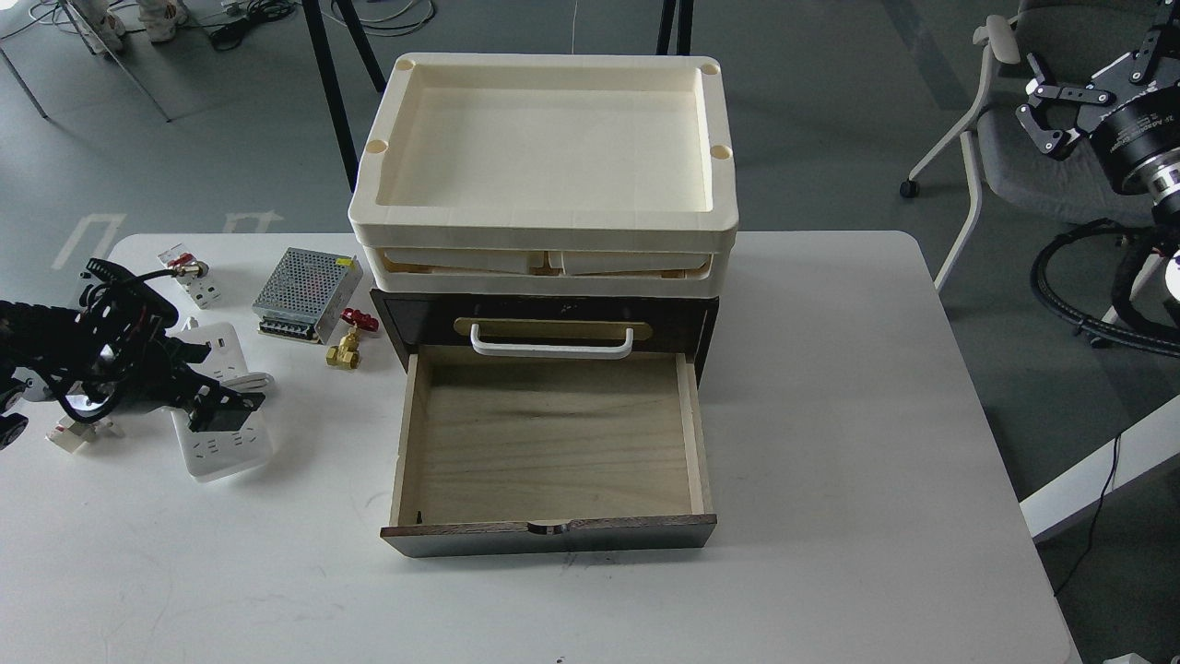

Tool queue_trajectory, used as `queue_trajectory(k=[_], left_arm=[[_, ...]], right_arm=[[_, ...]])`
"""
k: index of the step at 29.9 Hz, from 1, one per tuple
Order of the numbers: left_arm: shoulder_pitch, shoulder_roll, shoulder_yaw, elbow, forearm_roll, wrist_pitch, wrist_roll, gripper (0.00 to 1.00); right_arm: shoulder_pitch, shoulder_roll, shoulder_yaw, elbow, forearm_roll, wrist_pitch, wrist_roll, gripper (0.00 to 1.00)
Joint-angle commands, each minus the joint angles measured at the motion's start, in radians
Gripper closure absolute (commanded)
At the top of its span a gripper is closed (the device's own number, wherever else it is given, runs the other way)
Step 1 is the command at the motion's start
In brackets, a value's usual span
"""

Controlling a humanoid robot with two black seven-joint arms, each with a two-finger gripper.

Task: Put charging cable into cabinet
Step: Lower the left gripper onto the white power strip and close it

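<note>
Robotics lab or test workspace: white worktop on grey floor, loose cables at upper left of frame, grey wheeled office chair at upper right, metal power supply box at left.

cream trays stacked | perforated metal box on table | brass valve beside it | grey chair behind
</note>
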Motion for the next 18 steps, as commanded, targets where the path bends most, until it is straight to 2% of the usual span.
queue_trajectory(k=[1, 4, 7, 10, 18], left_arm=[[0.0, -0.026, 0.025, 0.082, 0.0, 0.048, 0.0, 0.08], [-0.002, -0.033, 0.048, 0.102, 0.0, 0.068, 0.0, 0.12], [0.0, -0.033, 0.078, 0.102, 0.0, 0.071, 0.0, 0.26], [0.0, -0.033, 0.086, 0.103, 0.0, 0.098, 0.0, 0.33], [-0.006, -0.037, 0.085, 0.105, 0.0, 0.125, 0.0, 0.4]], right_arm=[[0.0, 0.0, 0.007, 0.0, 0.0, 0.0, 0.0, 0.0], [0.0, 0.0, 0.009, -0.001, 0.0, 0.0, 0.0, 0.0], [-0.002, 0.0, 0.009, -0.003, 0.0, 0.0, 0.0, 0.0], [-0.002, 0.0, 0.009, -0.003, 0.0, 0.0, 0.0, 0.0], [-0.003, 0.0, 0.01, -0.003, 0.0, 0.0, 0.0, 0.0]])
